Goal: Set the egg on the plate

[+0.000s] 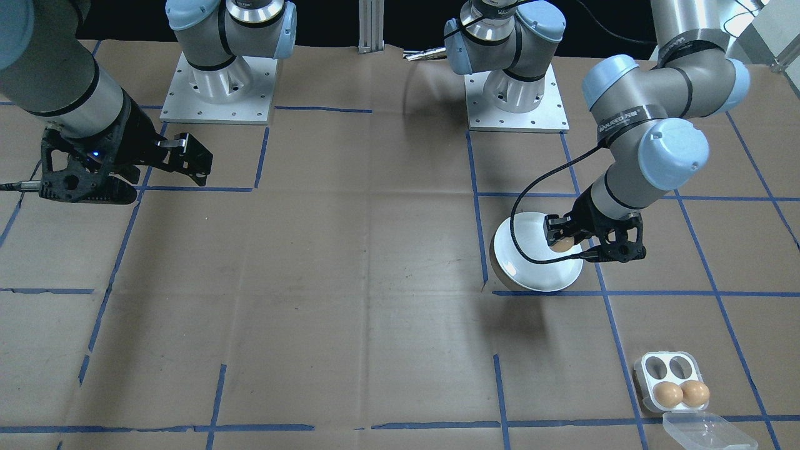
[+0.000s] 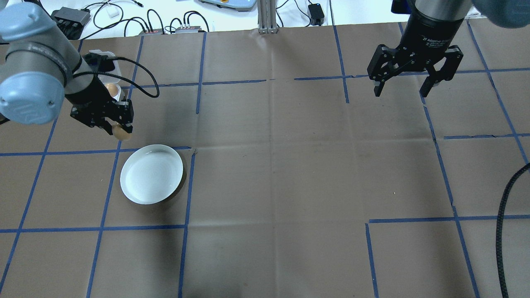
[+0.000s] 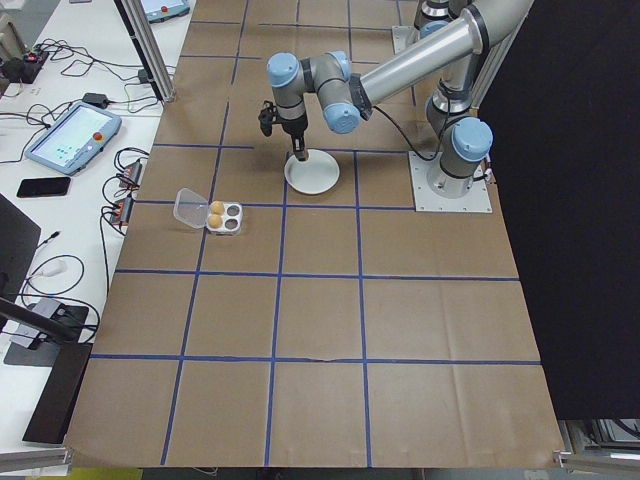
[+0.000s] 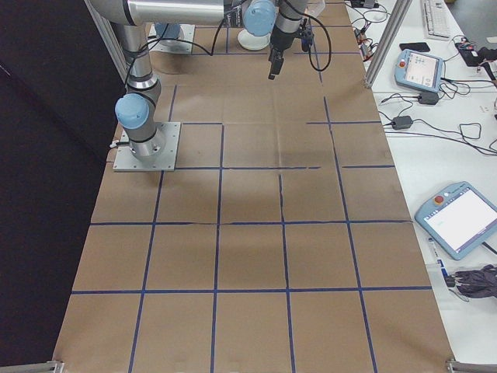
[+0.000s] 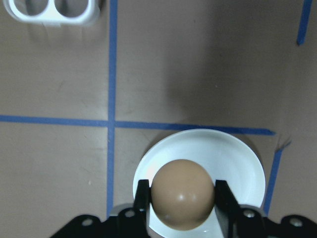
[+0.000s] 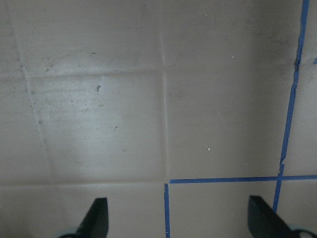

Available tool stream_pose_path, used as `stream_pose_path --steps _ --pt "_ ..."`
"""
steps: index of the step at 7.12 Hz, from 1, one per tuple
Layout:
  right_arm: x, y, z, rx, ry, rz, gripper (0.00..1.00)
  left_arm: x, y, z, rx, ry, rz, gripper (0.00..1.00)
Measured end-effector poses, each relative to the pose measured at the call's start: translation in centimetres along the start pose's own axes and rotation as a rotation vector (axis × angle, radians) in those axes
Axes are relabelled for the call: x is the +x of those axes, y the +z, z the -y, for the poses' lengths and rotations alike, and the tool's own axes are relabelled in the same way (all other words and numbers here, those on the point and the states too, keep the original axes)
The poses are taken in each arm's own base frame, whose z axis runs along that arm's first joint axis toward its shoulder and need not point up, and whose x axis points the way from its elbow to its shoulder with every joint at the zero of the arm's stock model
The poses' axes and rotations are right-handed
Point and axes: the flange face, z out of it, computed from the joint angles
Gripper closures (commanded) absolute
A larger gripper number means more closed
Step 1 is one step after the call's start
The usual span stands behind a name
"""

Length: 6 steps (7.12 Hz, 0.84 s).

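My left gripper [image 1: 562, 242] is shut on a brown egg [image 5: 182, 193], which hangs in the air over the white plate [image 5: 237, 158]. In the front view the egg [image 1: 560, 244] sits above the plate's [image 1: 531, 272] right part. From overhead the egg [image 2: 122, 132] shows up-left of the plate [image 2: 151, 174], under the left gripper [image 2: 121, 129]. My right gripper [image 2: 403, 89] hovers open and holds nothing, far off on the other side of the table.
A clear egg tray [image 1: 672, 375] with two brown eggs [image 1: 681, 394] and an open lid [image 1: 706, 431] lies near the table's far edge, beyond the plate. Its corner shows in the left wrist view [image 5: 49, 10]. Blue tape lines cross the brown paper.
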Motion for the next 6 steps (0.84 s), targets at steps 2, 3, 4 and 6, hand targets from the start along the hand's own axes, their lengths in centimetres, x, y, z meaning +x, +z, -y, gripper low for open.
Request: stream_pose_path --steps 2,3,4,6 --pt "0.0 0.0 0.0 0.0 0.0 0.0 0.0 0.3 4.1 -0.6 -0.007 0.003 0.0 0.51" --pt "0.0 0.0 0.0 0.0 0.0 0.0 0.0 0.4 4.7 -0.7 -0.012 0.004 -0.001 0.01" --pt "0.0 0.0 0.0 0.0 0.0 -0.001 0.0 0.4 5.0 -0.7 -0.013 0.004 -0.002 0.0" --pt "0.0 0.0 0.0 0.0 0.0 0.0 0.0 0.4 3.7 -0.5 0.014 0.004 0.004 0.0"
